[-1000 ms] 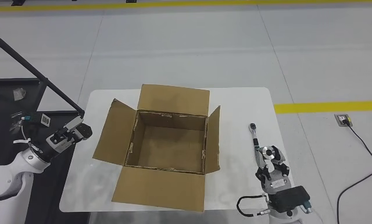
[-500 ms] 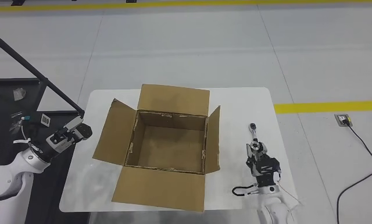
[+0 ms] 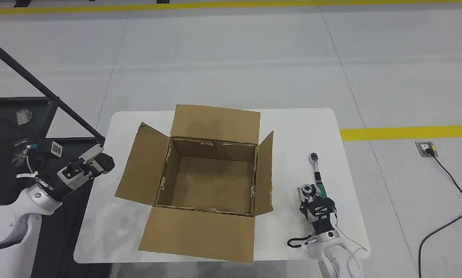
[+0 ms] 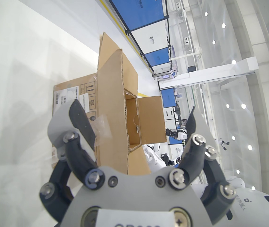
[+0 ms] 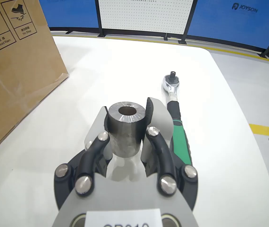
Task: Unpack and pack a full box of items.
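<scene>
Item: steel socket (image 5: 126, 128), clamped in our right jaws beside the box (image 3: 216, 123), left jaws open and empty; we should probably lower it gently, clear of the ratchet (image 5: 175, 109).

White table (image 3: 296, 133) with a box (image 3: 216, 123) and a wrench (image 3: 316, 171).
The round-cornered table carried the open cardboard box across its middle, flaps spread; the green-handled ratchet wrench lay well apart from it near the right edge, head pointing away from the robot.

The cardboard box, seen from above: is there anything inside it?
No, the cardboard box stands with its flaps open, and inside only its bare brown floor shows.
</scene>
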`<action>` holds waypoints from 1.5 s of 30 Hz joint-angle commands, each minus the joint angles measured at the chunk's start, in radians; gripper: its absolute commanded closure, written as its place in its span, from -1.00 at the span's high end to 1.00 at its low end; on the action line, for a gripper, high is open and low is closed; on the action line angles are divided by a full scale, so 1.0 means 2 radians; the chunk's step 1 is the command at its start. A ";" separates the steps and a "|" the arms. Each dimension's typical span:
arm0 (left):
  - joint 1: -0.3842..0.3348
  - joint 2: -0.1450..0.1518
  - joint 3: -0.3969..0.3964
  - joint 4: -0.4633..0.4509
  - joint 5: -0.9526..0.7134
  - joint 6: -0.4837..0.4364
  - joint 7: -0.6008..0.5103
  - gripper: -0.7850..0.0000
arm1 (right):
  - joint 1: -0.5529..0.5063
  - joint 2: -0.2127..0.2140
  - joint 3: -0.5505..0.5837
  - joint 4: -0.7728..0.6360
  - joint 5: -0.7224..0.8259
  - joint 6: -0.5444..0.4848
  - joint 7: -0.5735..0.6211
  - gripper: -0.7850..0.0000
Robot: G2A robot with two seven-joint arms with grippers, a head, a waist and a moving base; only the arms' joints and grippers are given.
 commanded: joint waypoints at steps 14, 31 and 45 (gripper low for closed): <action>0.000 0.000 0.000 0.000 0.000 0.000 0.000 1.00 | 0.013 0.008 -0.005 0.016 -0.018 -0.024 0.019 0.58; 0.005 0.000 0.002 -0.007 0.004 -0.001 0.004 1.00 | -0.101 0.021 0.038 -0.223 0.031 -0.044 -0.015 1.00; 0.076 -0.002 -0.066 0.024 -0.126 -0.030 -0.001 1.00 | -0.139 0.021 0.060 -0.330 0.141 -0.074 0.022 1.00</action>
